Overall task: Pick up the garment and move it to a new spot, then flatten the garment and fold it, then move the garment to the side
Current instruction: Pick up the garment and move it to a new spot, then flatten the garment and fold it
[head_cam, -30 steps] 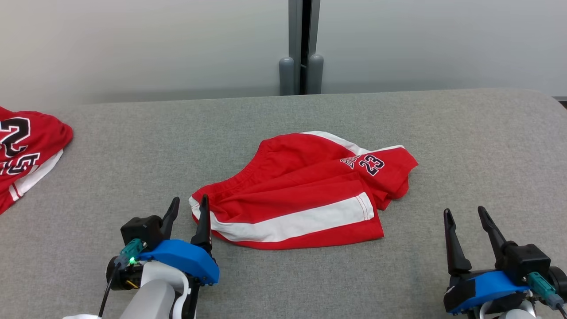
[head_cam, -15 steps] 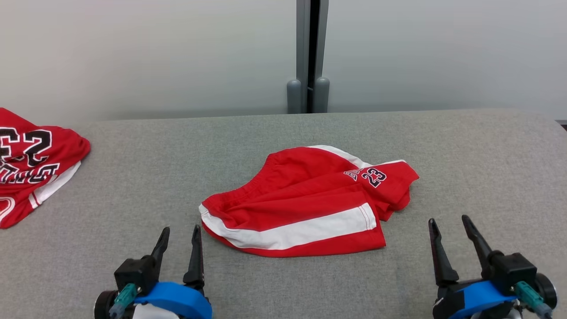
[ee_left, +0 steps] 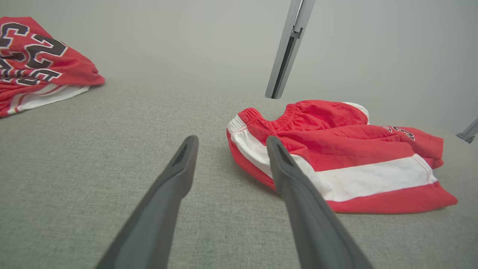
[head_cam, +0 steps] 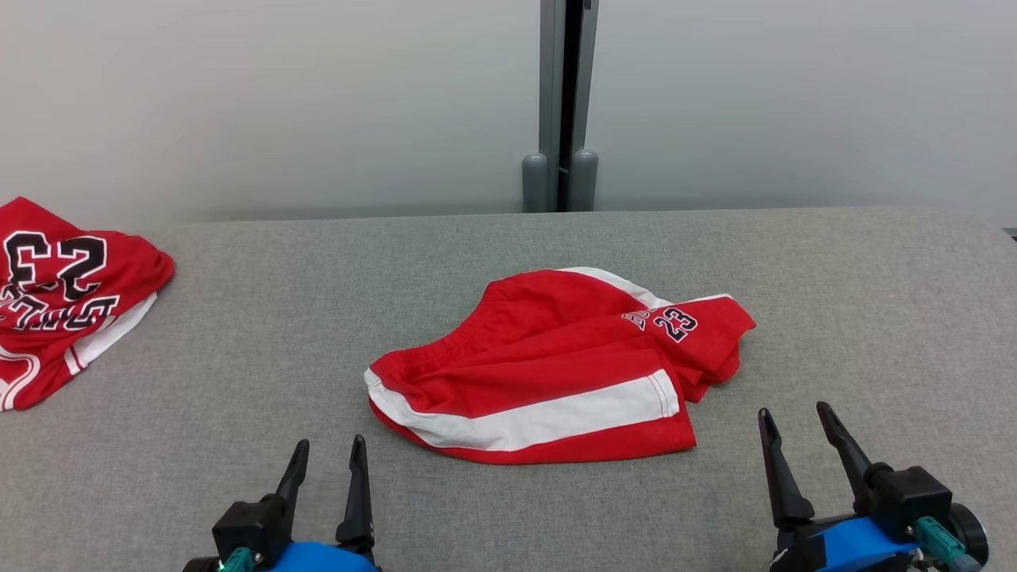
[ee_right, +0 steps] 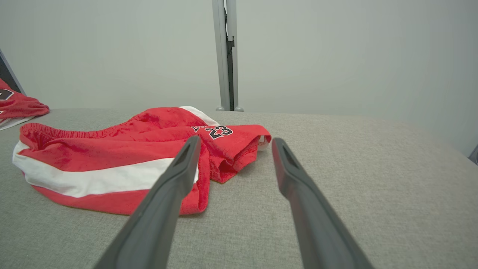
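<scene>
The garment (head_cam: 548, 373) is a pair of red shorts with a white side stripe and a black "23", lying folded and rumpled in the middle of the grey table (head_cam: 318, 302). It also appears in the left wrist view (ee_left: 336, 157) and the right wrist view (ee_right: 112, 160). My left gripper (head_cam: 330, 445) stands open at the lower left, short of the waistband corner, with nothing between its fingers. Open and empty too, my right gripper (head_cam: 794, 413) sits at the lower right, apart from the shorts' hem.
A second red garment (head_cam: 63, 294) with black and white lettering lies at the table's left edge, seen as well in the left wrist view (ee_left: 37, 63). A grey post (head_cam: 560, 103) stands against the pale wall behind the table's far edge.
My left gripper has drawn back toward me, away from the waistband corner. The right gripper has moved slightly left. The head camera has tilted, shifting the whole picture downward.
</scene>
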`<state>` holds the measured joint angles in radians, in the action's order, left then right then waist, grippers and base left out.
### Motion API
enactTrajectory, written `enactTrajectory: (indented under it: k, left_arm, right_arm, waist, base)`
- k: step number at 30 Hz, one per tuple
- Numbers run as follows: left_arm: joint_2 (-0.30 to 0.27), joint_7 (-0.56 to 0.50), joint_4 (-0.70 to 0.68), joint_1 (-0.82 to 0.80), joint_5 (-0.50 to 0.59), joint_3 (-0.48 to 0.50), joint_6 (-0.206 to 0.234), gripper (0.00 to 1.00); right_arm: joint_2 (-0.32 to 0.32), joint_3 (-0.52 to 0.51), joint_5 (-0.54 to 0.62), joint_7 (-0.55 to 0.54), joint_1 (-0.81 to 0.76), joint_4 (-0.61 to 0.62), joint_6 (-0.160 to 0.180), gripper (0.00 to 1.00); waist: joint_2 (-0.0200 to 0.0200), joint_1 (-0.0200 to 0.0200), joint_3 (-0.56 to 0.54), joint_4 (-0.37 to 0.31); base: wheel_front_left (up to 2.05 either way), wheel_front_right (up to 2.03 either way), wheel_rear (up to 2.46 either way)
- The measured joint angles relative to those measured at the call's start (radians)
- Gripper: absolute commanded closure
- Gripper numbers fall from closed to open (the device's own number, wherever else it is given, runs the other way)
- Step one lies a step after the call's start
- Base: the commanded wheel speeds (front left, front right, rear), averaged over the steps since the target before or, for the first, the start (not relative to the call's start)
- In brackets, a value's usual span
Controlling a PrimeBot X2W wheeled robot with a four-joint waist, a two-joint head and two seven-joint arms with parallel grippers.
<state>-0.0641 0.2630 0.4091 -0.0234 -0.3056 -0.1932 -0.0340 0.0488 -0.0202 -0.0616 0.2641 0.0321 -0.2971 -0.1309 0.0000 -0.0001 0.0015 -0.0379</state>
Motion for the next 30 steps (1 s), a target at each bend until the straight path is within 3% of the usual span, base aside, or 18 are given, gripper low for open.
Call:
enactTrajectory:
  k: [21,26,30]
  left_arm:
    - [0.011,0.000,0.006,0.008,0.022,0.021,-0.015,0.00]
    - [0.012,0.000,0.009,0.002,0.027,0.022,-0.015,0.00]
    - [0.012,0.000,0.010,-0.002,0.035,0.022,-0.015,0.00]
  right_arm:
    - [0.000,0.010,0.002,0.000,-0.001,-0.020,0.000,0.00]
    - [0.000,0.032,-0.001,0.000,0.057,-0.108,0.000,0.00]
    - [0.000,0.039,0.009,-0.035,0.150,-0.250,0.000,0.00]
  waist:
    - [0.0000,0.0001,-0.009,0.012]
    - [0.0000,0.0001,-0.002,0.026]
    - [0.0001,0.0001,0.006,0.048]
  base:
    - [0.00,0.00,0.00]
    - [0.00,0.00,0.00]
    - [0.00,0.00,0.00]
